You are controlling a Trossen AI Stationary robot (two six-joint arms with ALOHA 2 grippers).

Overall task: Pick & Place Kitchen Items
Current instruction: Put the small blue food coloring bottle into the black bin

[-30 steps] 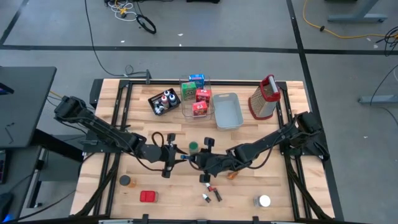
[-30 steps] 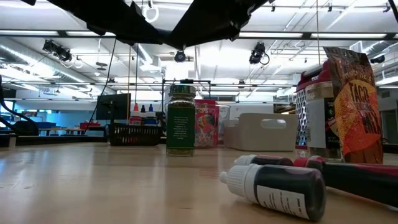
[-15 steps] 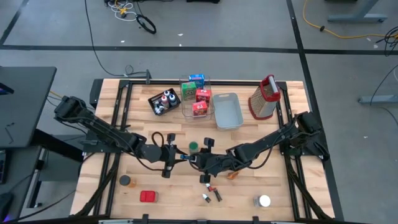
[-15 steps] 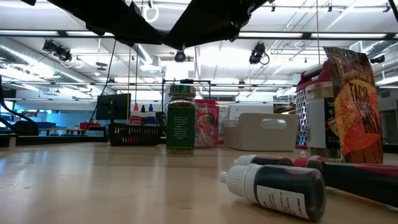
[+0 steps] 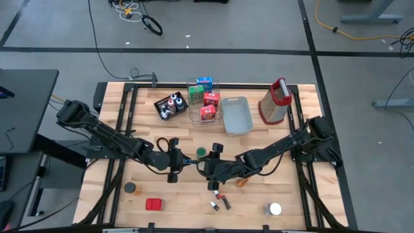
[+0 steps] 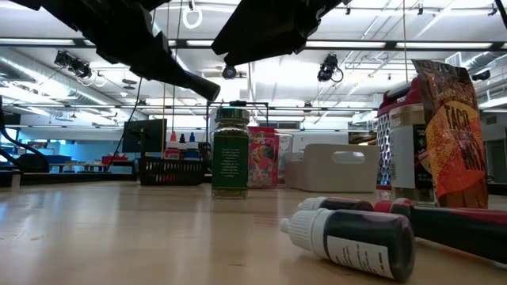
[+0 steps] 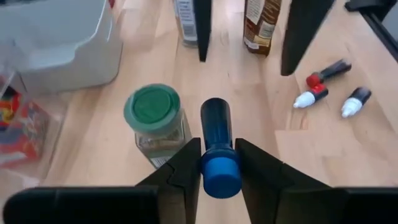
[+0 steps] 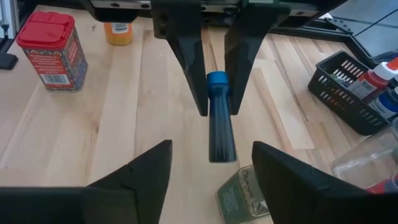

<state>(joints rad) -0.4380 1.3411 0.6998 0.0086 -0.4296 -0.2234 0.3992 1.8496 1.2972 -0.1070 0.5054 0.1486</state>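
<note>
Wooden tabletop: above the green-capped jar [image 7: 152,120], left gripper [image 7: 217,163] clamps the light, slippery blue-capped bottle [image 7: 217,146] at its cap; right gripper [image 8: 210,163] gapes, released.

From overhead I can just make out the blue-capped bottle [image 7: 216,146] between the two arms; it is very small there. In the low view the taco packet [image 6: 458,127] covers most of the grater [image 6: 387,150], and the dark bottle [image 6: 356,237] hides part of the one behind it. The left wrist view cuts off the clear bin [image 7: 22,124] and grey tray [image 7: 59,37].
</note>
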